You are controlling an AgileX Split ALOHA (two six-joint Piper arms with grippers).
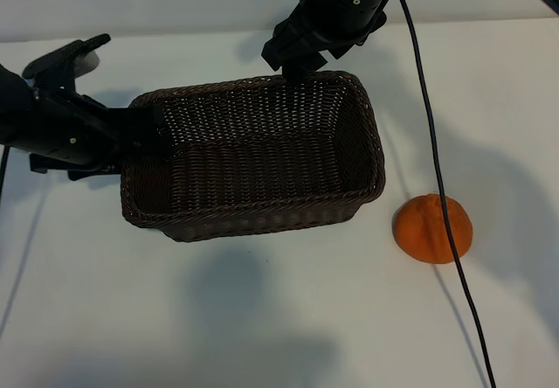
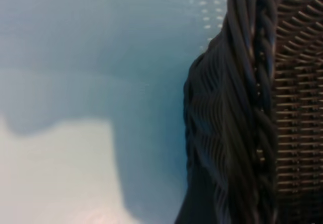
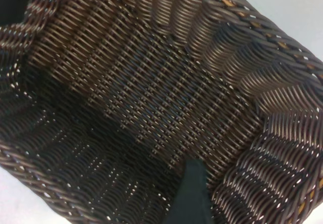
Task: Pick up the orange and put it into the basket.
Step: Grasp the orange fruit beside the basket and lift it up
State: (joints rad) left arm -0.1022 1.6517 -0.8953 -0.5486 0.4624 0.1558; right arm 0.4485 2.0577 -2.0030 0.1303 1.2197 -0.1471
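Note:
The orange (image 1: 432,229) lies on the white table to the right of the basket (image 1: 253,218), apart from it and from both arms. The dark brown wicker basket sits in the middle and holds nothing. My left gripper (image 1: 147,135) is against the basket's left end; the left wrist view shows the braided rim (image 2: 262,108) close up and the table beside it. My right gripper (image 1: 299,72) hangs open over the far rim, and its fingers (image 3: 194,196) stay above the basket. Neither gripper holds the orange.
A black cable (image 1: 437,169) runs from the right arm down across the table and passes over the orange. White table (image 1: 262,336) extends in front of the basket.

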